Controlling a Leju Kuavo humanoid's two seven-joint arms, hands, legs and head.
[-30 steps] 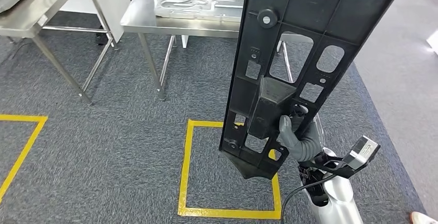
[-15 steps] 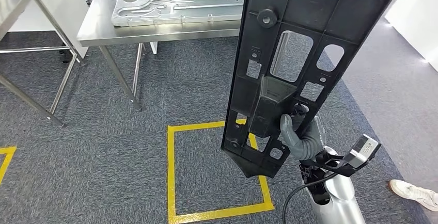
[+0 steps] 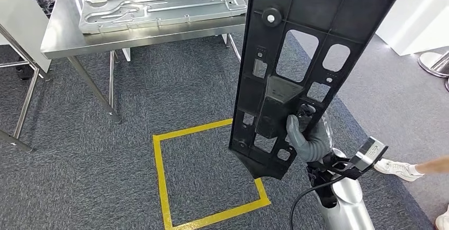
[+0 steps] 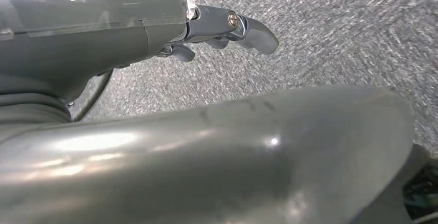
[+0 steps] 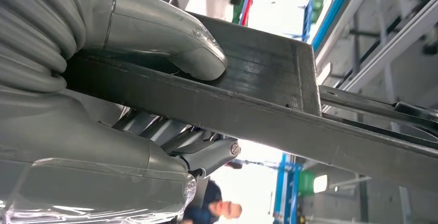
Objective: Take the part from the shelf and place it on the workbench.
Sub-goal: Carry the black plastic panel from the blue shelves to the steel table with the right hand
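Thumb [image 5: 199, 53] clamped on one face and dark fingers [image 5: 170, 136] hooked behind the other, right hand [image 3: 310, 141] gripping the black part [image 3: 296, 65] low down, long axis upright and rising well above the grip. Ahead and off to the left, steel workbench [image 3: 58, 47] with a stamped metal panel [image 3: 159, 5] lying along it, so a carry forward and a lay-flat near its front edge looks due. Left hand [image 4: 227, 28] hanging over carpet, holding nothing, fingers loosely curled.
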